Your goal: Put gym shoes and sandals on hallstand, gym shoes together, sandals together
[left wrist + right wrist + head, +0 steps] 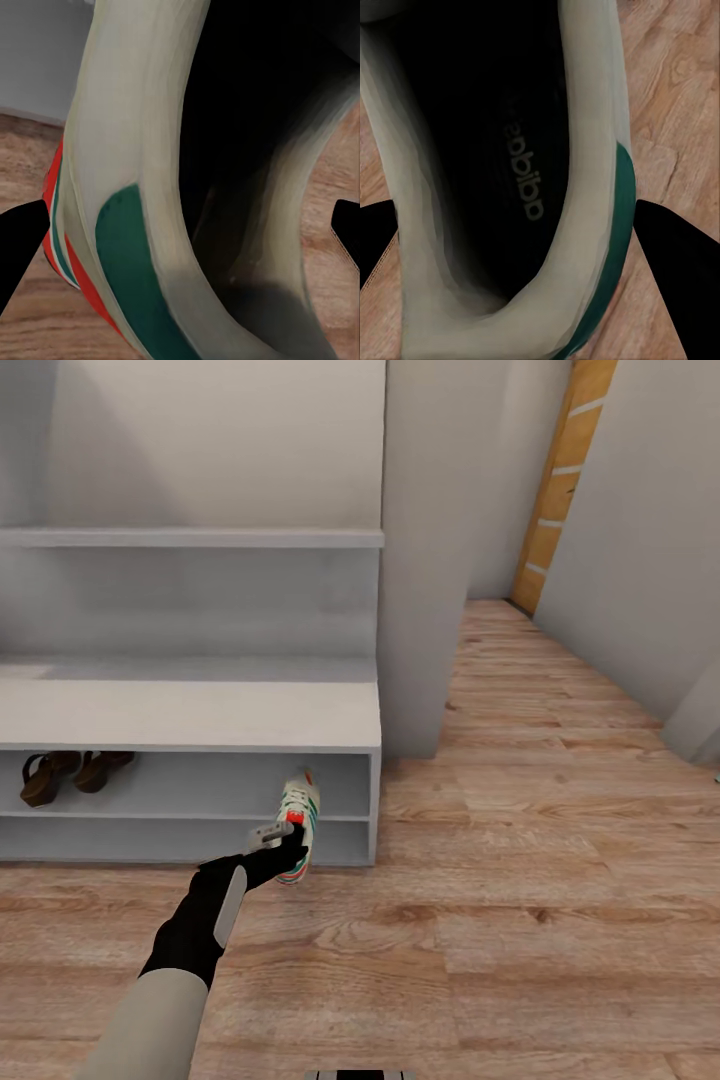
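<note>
Left claw [283, 838] clamped on sneaker [299, 828] heel at rack [190, 725] front; right claw [517, 225] straddles another sneaker [472, 187]; lift toe clear of shelf lip, slide in level, right of sandals [72, 771].

Evenly and softly lit in the head view, with no glare and no hard-edged shadows. Faint grey shading under the upper shelf [190, 538] and inside the lower openings of the rack [190, 710]; darker where the sandals [72, 772] sit. Wood floor [520, 880] crisp nearby, slightly smeared farther off. Close wrist views soft and blurry: shoe [120, 225] between the fingers [16, 247] looks painterly, its inside nearly black. Other shoe [592, 247] between dark fingers [675, 277] equally soft, insole lettering readable though dim.
</note>
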### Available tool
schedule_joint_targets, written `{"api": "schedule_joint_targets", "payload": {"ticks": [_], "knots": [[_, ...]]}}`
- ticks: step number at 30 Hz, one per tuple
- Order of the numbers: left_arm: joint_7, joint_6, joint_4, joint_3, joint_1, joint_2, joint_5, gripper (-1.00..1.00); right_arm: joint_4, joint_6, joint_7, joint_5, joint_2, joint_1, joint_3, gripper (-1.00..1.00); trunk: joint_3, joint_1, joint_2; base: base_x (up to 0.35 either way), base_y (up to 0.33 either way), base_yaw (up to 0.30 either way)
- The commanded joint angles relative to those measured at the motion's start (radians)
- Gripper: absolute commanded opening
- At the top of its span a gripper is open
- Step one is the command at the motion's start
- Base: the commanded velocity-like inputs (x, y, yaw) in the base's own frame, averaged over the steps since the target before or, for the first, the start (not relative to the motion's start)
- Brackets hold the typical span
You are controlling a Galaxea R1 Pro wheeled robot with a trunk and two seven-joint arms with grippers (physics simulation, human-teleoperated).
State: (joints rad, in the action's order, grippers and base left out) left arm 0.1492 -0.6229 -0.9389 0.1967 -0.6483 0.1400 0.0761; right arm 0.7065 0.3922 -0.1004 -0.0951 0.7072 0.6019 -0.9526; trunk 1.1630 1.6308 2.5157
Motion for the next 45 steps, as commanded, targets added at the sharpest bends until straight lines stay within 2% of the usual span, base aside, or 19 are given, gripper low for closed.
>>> {"api": "schedule_joint_targets", "payload": {"ticks": [1, 29, 45], "knots": [[0.001, -0.008, -0.001, 0.004, -0.001, 0.001, 0.008, -1.0, 0.001, 0.005, -0.002, -0.009, 0.0, 0.001, -0.003, -1.0, 0.001, 0.0, 0.0, 0.268, -0.157, 0.0], [0.001, -0.008, -0.001, 0.005, -0.001, 0.001, 0.008, -1.0, 0.001, 0.005, -0.002, -0.009, 0.0, 0.001, -0.003, -1.0, 0.001, 0.0, 0.0, 0.289, -0.159, 0.0], [0.001, -0.007, 0.0, 0.006, -0.001, 0.001, 0.008, -1.0, 0.001, 0.005, -0.002, -0.009, 0.0, 0.001, -0.003, -1.0, 0.001, 0.0, 0.0, 0.028, -0.007, 0.0]]}}
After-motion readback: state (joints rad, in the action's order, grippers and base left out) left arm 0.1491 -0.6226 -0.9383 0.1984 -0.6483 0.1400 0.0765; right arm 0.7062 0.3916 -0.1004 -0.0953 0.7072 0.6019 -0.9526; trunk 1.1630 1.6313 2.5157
